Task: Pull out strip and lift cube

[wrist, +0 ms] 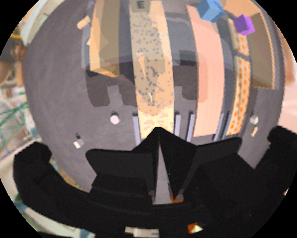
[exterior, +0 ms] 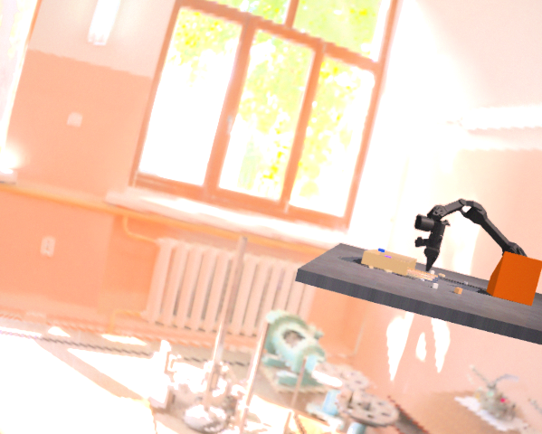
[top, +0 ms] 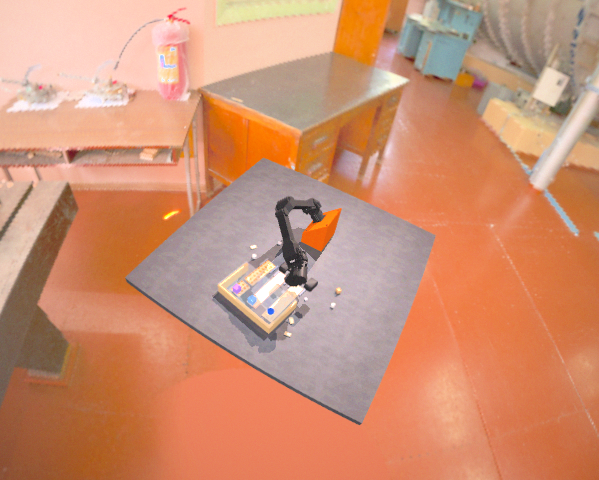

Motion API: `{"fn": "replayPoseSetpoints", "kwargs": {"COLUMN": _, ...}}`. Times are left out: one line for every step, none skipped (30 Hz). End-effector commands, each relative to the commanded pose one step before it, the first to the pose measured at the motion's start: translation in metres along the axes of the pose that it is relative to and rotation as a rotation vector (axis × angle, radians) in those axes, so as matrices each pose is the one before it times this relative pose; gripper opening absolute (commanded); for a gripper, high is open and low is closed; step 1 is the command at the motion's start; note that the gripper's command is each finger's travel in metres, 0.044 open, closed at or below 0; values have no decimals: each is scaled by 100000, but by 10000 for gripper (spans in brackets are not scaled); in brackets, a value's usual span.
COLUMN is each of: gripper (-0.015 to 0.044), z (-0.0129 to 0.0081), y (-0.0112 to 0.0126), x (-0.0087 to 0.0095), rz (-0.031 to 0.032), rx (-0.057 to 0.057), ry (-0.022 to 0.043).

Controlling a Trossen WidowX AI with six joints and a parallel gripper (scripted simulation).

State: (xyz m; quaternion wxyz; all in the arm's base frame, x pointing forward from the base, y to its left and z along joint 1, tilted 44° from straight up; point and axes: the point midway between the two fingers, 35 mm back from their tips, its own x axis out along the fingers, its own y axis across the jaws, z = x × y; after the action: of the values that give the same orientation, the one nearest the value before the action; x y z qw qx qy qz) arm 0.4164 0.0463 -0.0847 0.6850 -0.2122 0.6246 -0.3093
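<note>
A low tan tray [top: 228, 279] [exterior: 398, 268] holds several parallel strips. In the wrist view I see a speckled tan strip [wrist: 148, 59], a pink strip [wrist: 208, 73] and an orange dotted strip [wrist: 238, 99]. At their far ends sit a dark blue cube [top: 271, 311], a light blue cube [top: 251, 299] [wrist: 211, 8] and a purple cube [top: 236, 289] [wrist: 243, 24]. I can make out a label. My gripper [top: 295, 284] [exterior: 431, 268] [wrist: 158, 130] is shut to a point, low over the near end of the tan strip.
The tray lies on a dark grey mat [top: 351, 361] [exterior: 448, 308]. The arm's orange base block [top: 321, 227] [exterior: 516, 278] stands behind it. Small loose cubes [top: 338, 291] [top: 288, 333] [exterior: 457, 289] lie around the tray.
</note>
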Motion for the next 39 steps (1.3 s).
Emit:
{"fn": "replayPoseSetpoints", "kwargs": {"gripper": 0, "z": -91, "y": -12, "x": 777, "rz": -401, "rx": -541, "ry": -40}}
{"fn": "replayPoseSetpoints", "kwargs": {"gripper": 0, "z": -8, "y": -2, "x": 164, "rz": -13, "rx": 1, "ry": -1}}
{"fn": "replayPoseSetpoints", "kwargs": {"gripper": 0, "z": -9, "y": -2, "x": 164, "rz": -13, "rx": 1, "ry": -1}}
{"fn": "replayPoseSetpoints", "kwargs": {"gripper": 0, "z": -9, "y": -2, "x": 164, "rz": -14, "rx": 1, "ry": -1}}
{"fn": "replayPoseSetpoints", "kwargs": {"gripper": 0, "z": -10, "y": -2, "x": 164, "rz": -14, "rx": 1, "ry": -1}}
{"fn": "replayPoseSetpoints", "kwargs": {"gripper": 0, "z": -10, "y": -1, "x": 163, "rz": -15, "rx": 1, "ry": -1}}
{"fn": "replayPoseSetpoints", "kwargs": {"gripper": 0, "z": -11, "y": -1, "x": 163, "rz": -16, "rx": 1, "ry": -1}}
{"fn": "replayPoseSetpoints", "kwargs": {"gripper": 0, "z": -10, "y": 1, "x": 163, "rz": -16, "rx": 1, "ry": -1}}
{"fn": "replayPoseSetpoints", "kwargs": {"gripper": 0, "z": -11, "y": 0, "x": 163, "rz": -17, "rx": 1, "ry": -1}}
{"fn": "replayPoseSetpoints", "kwargs": {"gripper": 0, "z": -11, "y": 0, "x": 162, "rz": -17, "rx": 1, "ry": -1}}
{"fn": "replayPoseSetpoints", "kwargs": {"gripper": 0, "z": -12, "y": 0, "x": 162, "rz": -18, "rx": 1, "ry": 0}}
{"fn": "replayPoseSetpoints", "kwargs": {"gripper": 0, "z": -13, "y": -1, "x": 162, "rz": -18, "rx": 2, "ry": 0}}
{"fn": "replayPoseSetpoints", "kwargs": {"gripper": 0, "z": -11, "y": -1, "x": 131, "rz": -15, "rx": 1, "ry": 0}}
{"fn": "replayPoseSetpoints", "kwargs": {"gripper": 0, "z": -7, "y": -1, "x": 78, "rz": -9, "rx": 1, "ry": 0}}
{"fn": "replayPoseSetpoints", "kwargs": {"gripper": 0, "z": -2, "y": 0, "x": 26, "rz": -3, "rx": 0, "ry": 0}}
{"fn": "replayPoseSetpoints", "kwargs": {"gripper": 0, "z": 0, "y": 0, "x": 0, "rz": 0, "rx": 0, "ry": 0}}
{"fn": "replayPoseSetpoints", "kwargs": {"gripper": 0, "z": 0, "y": 0, "x": 0, "rz": 0, "rx": 0, "ry": 0}}
{"fn": "replayPoseSetpoints", "kwargs": {"gripper": 0, "z": 0, "y": 0, "x": 0, "rz": 0, "rx": 0, "ry": 0}}
{"fn": "replayPoseSetpoints", "kwargs": {"gripper": 0, "z": 0, "y": 0, "x": 0, "rz": 0, "rx": 0, "ry": 0}}
{"fn": "replayPoseSetpoints", "kwargs": {"gripper": 0, "z": 0, "y": 0, "x": 0, "rz": 0, "rx": 0, "ry": 0}}
{"fn": "replayPoseSetpoints", "kwargs": {"gripper": 0, "z": 0, "y": 0, "x": 0, "rz": 0, "rx": 0, "ry": 0}}
{"fn": "replayPoseSetpoints", "kwargs": {"gripper": 0, "z": 0, "y": 0, "x": 0, "rz": 0, "rx": 0, "ry": 0}}
{"fn": "replayPoseSetpoints", "kwargs": {"gripper": 0, "z": 0, "y": 0, "x": 0, "rz": 0, "rx": 0, "ry": 0}}
{"fn": "replayPoseSetpoints", "kwargs": {"gripper": 0, "z": 0, "y": 0, "x": 0, "rz": 0, "rx": 0, "ry": 0}}
{"fn": "replayPoseSetpoints", "kwargs": {"gripper": 0, "z": 0, "y": 0, "x": 0, "rz": 0, "rx": 0, "ry": 0}}
{"fn": "replayPoseSetpoints", "kwargs": {"gripper": 0, "z": 3, "y": 5, "x": 10, "rz": 0, "rx": 0, "ry": 0}}
{"fn": "replayPoseSetpoints", "kwargs": {"gripper": 0, "z": 0, "y": 0, "x": 0, "rz": 0, "rx": 0, "ry": 0}}
{"fn": "replayPoseSetpoints", "kwargs": {"gripper": 0, "z": 0, "y": 0, "x": 0, "rz": 0, "rx": 0, "ry": 0}}
{"fn": "replayPoseSetpoints", "kwargs": {"gripper": 0, "z": 0, "y": 0, "x": 0, "rz": 0, "rx": 0, "ry": 0}}
{"fn": "replayPoseSetpoints", "kwargs": {"gripper": 0, "z": 0, "y": 0, "x": 0, "rz": 0, "rx": 0, "ry": 0}}
{"fn": "replayPoseSetpoints", "kwargs": {"gripper": 0, "z": 0, "y": 0, "x": 0, "rz": 0, "rx": 0, "ry": 0}}
{"fn": "replayPoseSetpoints", "kwargs": {"gripper": 0, "z": 0, "y": 0, "x": 0, "rz": 0, "rx": 0, "ry": 0}}
{"fn": "replayPoseSetpoints", "kwargs": {"gripper": 0, "z": 0, "y": 0, "x": 0, "rz": 0, "rx": 0, "ry": 0}}
{"fn": "replayPoseSetpoints", "kwargs": {"gripper": 0, "z": 0, "y": 0, "x": 10, "rz": -1, "rx": 0, "ry": 0}}
{"fn": "replayPoseSetpoints", "kwargs": {"gripper": 0, "z": 0, "y": 0, "x": 10, "rz": -1, "rx": 0, "ry": 0}}
{"fn": "replayPoseSetpoints", "kwargs": {"gripper": 0, "z": 0, "y": 0, "x": 12, "rz": -1, "rx": 0, "ry": 0}}
{"fn": "replayPoseSetpoints", "kwargs": {"gripper": 0, "z": 0, "y": 0, "x": 8, "rz": 0, "rx": 0, "ry": 0}}
{"fn": "replayPoseSetpoints", "kwargs": {"gripper": 0, "z": 0, "y": 0, "x": 12, "rz": -1, "rx": 0, "ry": 0}}
{"fn": "replayPoseSetpoints", "kwargs": {"gripper": 0, "z": 0, "y": 0, "x": 8, "rz": 0, "rx": 0, "ry": 0}}
